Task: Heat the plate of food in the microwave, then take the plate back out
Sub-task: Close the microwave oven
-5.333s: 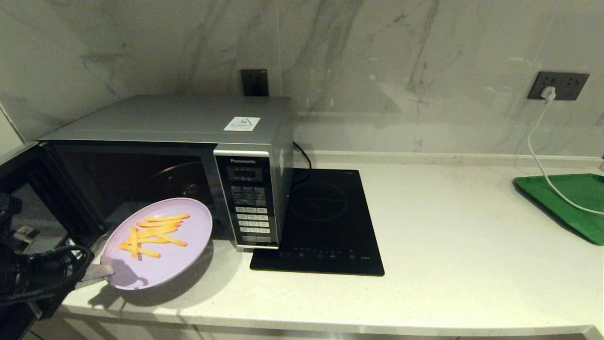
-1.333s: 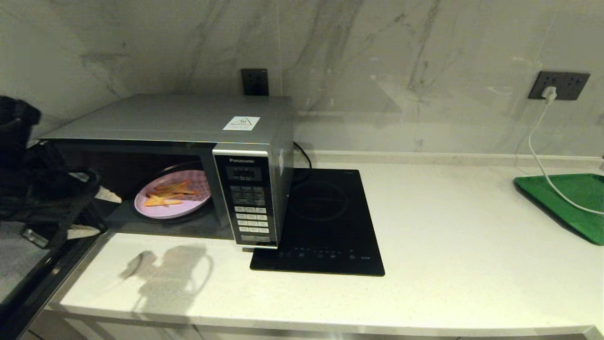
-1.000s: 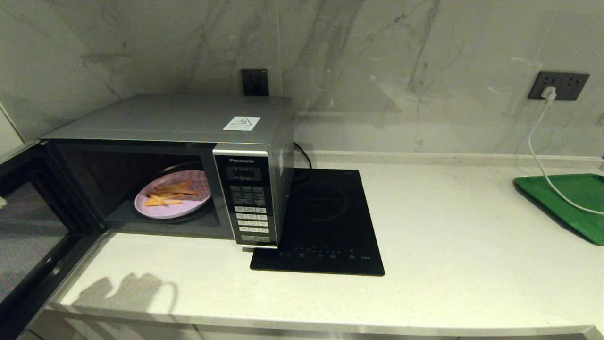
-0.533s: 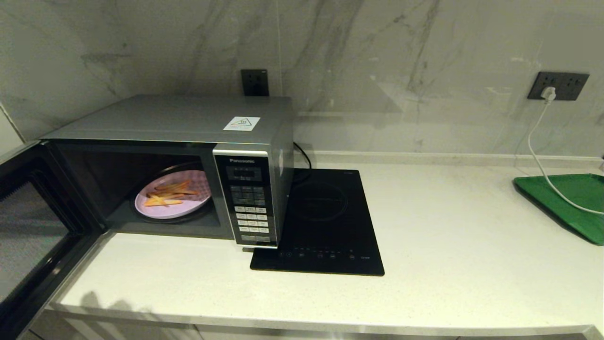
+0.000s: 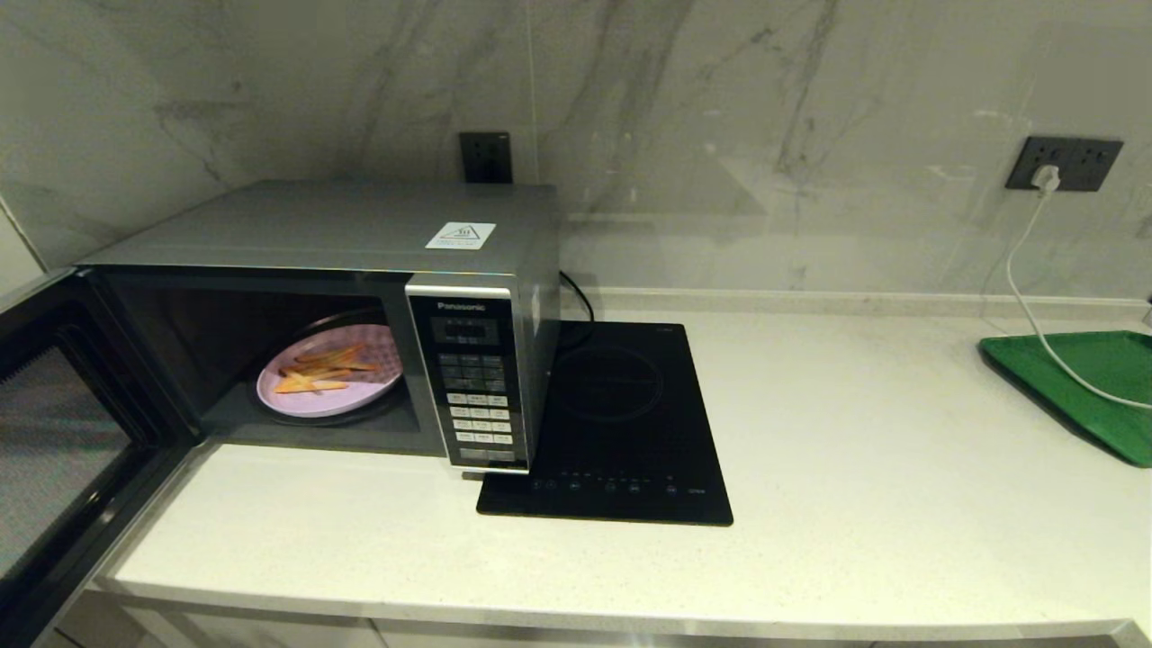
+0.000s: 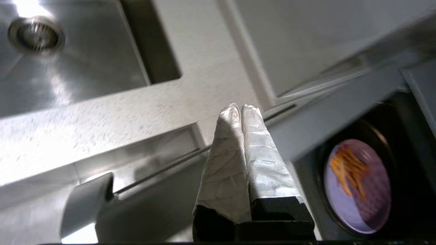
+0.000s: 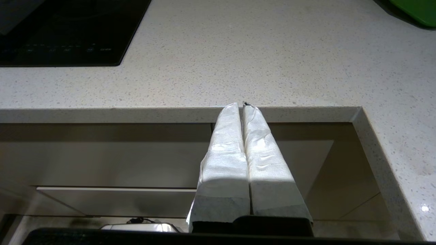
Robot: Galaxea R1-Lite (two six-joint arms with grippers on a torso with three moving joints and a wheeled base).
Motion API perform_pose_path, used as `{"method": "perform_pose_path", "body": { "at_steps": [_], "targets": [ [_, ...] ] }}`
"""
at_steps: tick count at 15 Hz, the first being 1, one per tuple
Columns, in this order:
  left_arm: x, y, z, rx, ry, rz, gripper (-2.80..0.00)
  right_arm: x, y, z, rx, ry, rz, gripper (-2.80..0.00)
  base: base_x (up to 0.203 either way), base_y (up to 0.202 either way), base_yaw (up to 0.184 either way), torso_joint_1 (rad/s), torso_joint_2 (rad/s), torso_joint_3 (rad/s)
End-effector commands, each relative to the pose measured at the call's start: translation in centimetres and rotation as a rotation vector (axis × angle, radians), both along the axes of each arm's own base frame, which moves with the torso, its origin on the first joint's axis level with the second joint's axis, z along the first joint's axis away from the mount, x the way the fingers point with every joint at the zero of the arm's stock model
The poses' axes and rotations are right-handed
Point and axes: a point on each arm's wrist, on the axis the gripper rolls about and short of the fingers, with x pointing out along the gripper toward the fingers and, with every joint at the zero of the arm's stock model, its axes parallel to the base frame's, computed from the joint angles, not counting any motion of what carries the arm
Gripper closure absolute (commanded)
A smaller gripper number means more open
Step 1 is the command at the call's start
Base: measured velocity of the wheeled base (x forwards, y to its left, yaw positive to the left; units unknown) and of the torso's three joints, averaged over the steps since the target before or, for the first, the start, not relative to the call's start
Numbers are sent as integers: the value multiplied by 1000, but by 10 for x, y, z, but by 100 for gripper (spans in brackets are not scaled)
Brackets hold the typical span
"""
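The microwave (image 5: 342,225) stands at the counter's left with its door (image 5: 54,432) swung wide open to the left. Inside, on the turntable, lies the lilac plate of food (image 5: 333,402) with orange fries (image 5: 319,369). Neither gripper shows in the head view. In the left wrist view my left gripper (image 6: 241,108) is shut on nothing, well out to the left of the microwave, and the plate (image 6: 361,211) shows off to one side in the dark cavity. My right gripper (image 7: 242,105) is shut and empty, parked just below the counter's front edge.
A black induction hob (image 5: 612,423) lies right of the microwave, close by its keypad (image 5: 477,396). A green tray (image 5: 1089,378) sits at the far right with a white cable (image 5: 1026,297) trailing onto it. A steel sink (image 6: 68,58) lies beyond the left gripper.
My left arm has drawn back to the left and left the head view; its shadow on the counter has gone. The plate stays inside the microwave and the door stays open.
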Motion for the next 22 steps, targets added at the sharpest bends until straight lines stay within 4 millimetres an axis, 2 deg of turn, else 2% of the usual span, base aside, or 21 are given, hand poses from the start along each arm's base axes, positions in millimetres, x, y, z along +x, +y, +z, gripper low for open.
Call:
{"method": "perform_pose_path", "body": {
  "at_steps": [1,5,9,11,14,17,20,22],
  "targets": [
    [7,23,-28,-131,61,16,0,0,0,0,0,1,0,0,0,0,0,0,0,0],
    [3,10,-27,-174,48,-42,0,0,0,0,0,1,0,0,0,0,0,0,0,0],
    [6,-3,-36,-208,72,-84,0,0,0,0,0,1,0,0,0,0,0,0,0,0],
    [4,-23,-34,-201,73,-135,0,0,0,0,0,1,0,0,0,0,0,0,0,0],
    [-1,-69,-34,-229,81,-295,0,0,0,0,0,1,0,0,0,0,0,0,0,0],
    [-1,-103,-33,-288,46,-440,0,0,0,0,0,1,0,0,0,0,0,0,0,0],
    [-2,-122,-24,-303,8,-496,0,0,0,0,0,1,0,0,0,0,0,0,0,0],
    [-4,-129,-29,-316,25,-527,0,0,0,0,0,1,0,0,0,0,0,0,0,0]
  ]
}}
